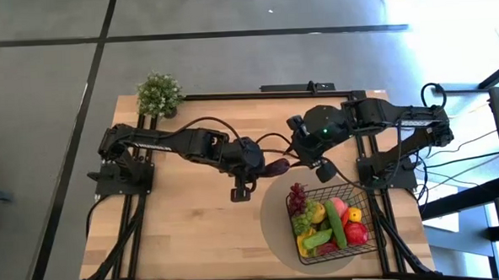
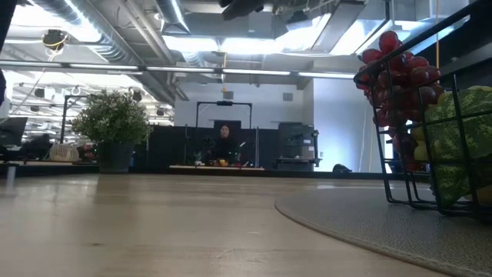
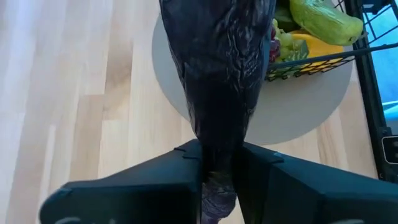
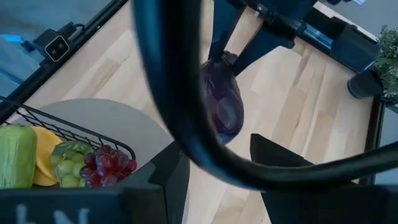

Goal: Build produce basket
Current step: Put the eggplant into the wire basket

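Note:
My left gripper (image 1: pixel 264 165) is shut on a dark purple eggplant (image 1: pixel 277 166) above the middle of the table, left of the basket. The eggplant also shows in the left wrist view (image 3: pixel 217 68) and the right wrist view (image 4: pixel 222 102). My right gripper (image 4: pixel 224 168) is open and empty, just to the right of the eggplant (image 1: pixel 314 164). The black wire basket (image 1: pixel 366 204) stands on a round grey mat (image 1: pixel 274 227) at the near right. It holds dark red grapes (image 1: pixel 297 197), green grapes, a cucumber (image 1: pixel 336 229), red and yellow fruits. My left gripper pinches the eggplant's narrow end (image 3: pixel 217 177) between its two fingers. The fingers come from the table's left. The thick body sticks out past the fingertips toward the basket, clear of the table.
A leafy potted plant (image 1: pixel 159 95) stands at the table's far left corner. A black cable (image 4: pixel 165 93) crosses close in front of the right wrist camera. Bare wood lies at the near left (image 1: pixel 178 236). In the low view the basket (image 2: pixel 400 154) stands at the right.

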Available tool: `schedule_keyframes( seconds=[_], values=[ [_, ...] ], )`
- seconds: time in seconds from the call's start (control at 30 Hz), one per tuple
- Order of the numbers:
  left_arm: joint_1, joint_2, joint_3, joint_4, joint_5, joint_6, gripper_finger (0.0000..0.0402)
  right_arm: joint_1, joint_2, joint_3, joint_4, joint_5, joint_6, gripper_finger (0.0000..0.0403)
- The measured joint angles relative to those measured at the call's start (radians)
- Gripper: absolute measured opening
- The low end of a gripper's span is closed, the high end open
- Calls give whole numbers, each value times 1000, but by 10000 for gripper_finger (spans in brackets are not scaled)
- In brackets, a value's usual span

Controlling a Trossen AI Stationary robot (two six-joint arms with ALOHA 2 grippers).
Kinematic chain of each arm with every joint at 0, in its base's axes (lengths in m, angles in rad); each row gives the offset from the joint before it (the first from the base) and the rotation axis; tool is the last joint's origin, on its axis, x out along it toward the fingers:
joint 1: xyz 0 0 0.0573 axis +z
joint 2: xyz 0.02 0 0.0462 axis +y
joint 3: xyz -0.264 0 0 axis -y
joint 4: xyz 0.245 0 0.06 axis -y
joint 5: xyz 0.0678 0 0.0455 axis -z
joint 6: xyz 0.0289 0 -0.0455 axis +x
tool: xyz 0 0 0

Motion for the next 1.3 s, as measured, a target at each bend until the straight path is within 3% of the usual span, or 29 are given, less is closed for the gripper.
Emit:
schedule_keyframes(
  seconds=[0.4, 1.03, 1.3],
  values=[
    [18, 1, 0, -6, 8, 6, 33, 20, 23, 0, 36, -54, 3, 163],
    [16, 2, -2, -9, -20, -1, 33, 21, 58, 2, 20, 33, 34, 162],
    [17, 2, -2, -9, -50, -1, 33, 21, 58, 2, 9, 60, 34, 131]
  ],
)
